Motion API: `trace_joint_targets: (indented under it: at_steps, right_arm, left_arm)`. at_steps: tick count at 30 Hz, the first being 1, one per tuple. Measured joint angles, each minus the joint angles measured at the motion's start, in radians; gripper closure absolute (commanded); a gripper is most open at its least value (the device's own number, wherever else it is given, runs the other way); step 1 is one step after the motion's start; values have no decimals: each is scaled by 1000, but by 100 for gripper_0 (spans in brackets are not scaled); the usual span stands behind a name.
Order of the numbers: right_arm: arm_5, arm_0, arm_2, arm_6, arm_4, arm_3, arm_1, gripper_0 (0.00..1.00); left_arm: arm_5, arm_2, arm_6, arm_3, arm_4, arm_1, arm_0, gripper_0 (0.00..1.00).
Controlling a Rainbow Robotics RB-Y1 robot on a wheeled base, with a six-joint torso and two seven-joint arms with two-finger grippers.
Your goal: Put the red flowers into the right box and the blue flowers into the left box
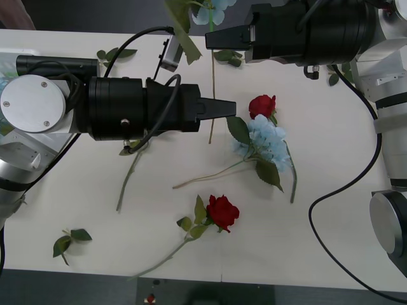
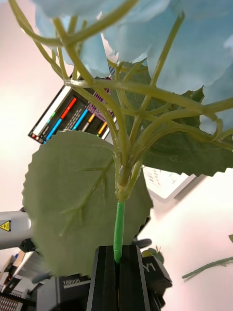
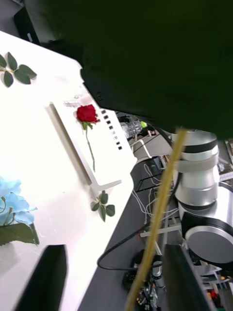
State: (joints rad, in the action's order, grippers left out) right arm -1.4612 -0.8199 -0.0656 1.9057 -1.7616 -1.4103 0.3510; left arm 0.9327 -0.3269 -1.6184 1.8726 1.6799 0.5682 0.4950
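The right gripper (image 2: 118, 272) is clamped tight on the green stem of a blue flower (image 2: 145, 43), holding it up at the far side of the desk (image 1: 331, 210); its stem hangs down toward the desk in the front view. The left gripper (image 1: 222, 109) reaches in from the left at mid-desk, and its black fingers (image 3: 43, 277) stand wide apart with nothing gripped, the hanging stem passing between them.

Just right of the left gripper lies a second blue flower (image 1: 264, 140), with a red rose (image 1: 262, 105) touching its far edge. Another red rose (image 1: 222, 212) lies nearer, well apart from both. Loose leaf sprigs (image 1: 68, 242) sit at the near left.

In the left wrist view, one red rose (image 3: 87, 113) lies in the white right box (image 3: 109, 146). The left box cannot be made out.

Judging from this, the task is in its early or middle stretch: one rose is boxed, one blue flower is in transit, and two roses and a blue flower wait on the desk.
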Motion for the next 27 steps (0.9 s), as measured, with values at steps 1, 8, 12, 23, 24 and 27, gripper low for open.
trace_joint_targets:
  at_steps: [1, 8, 12, 23, 24, 27]
  right_arm:
    - [0, 0, 0, 0, 0, 0, 0, 100]
    - [0, 0, 0, 0, 0, 0, 0, 100]
    - [0, 0, 0, 0, 0, 0, 0, 100]
    - [0, 0, 0, 0, 0, 0, 0, 0]
    - [0, 0, 0, 0, 0, 0, 0, 0]
    - [0, 0, 0, 0, 0, 0, 0, 0]
  left_arm:
    - [-8, -6, 0, 0, -5, 0, 0, 100]
    - [-11, -12, 0, 0, -6, 0, 0, 100]
    - [-11, -12, 0, 0, -6, 0, 0, 100]
    - [-12, -9, 0, 0, -6, 0, 0, 100]
    - [-12, -7, 0, 0, -6, 0, 0, 100]
    - [-12, 10, 0, 0, -6, 1, 0, 100]
